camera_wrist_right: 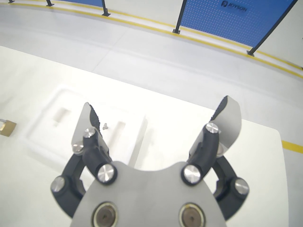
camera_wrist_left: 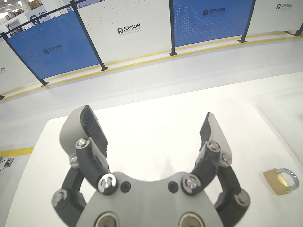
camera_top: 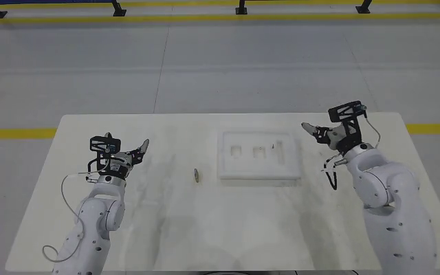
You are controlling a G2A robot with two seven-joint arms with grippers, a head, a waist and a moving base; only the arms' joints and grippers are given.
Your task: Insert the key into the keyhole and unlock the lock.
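Opening step: nothing grasped. Left pincer (camera_wrist_left: 151, 128) wide open, empty, 9 o'clock from lock (camera_top: 197, 175) lying on desk (camera_top: 206, 220). Right pincer (camera_wrist_right: 156, 112) wide open, empty, 3 o'clock from foam tray (camera_top: 227, 172) holding small key (camera_top: 273, 146). Next, likely: grasp key, steady lock.

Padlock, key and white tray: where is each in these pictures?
padlock (camera_wrist_left: 272, 181), left wrist view, on its brass body.
key (camera_wrist_right: 105, 125), right wrist view, on its upright visible part.
white tray (camera_top: 260, 172), top view, on its near rim.

Top view looks down on the table (camera_top: 172, 227); both wrist views share the lock (camera_wrist_left: 280, 181).
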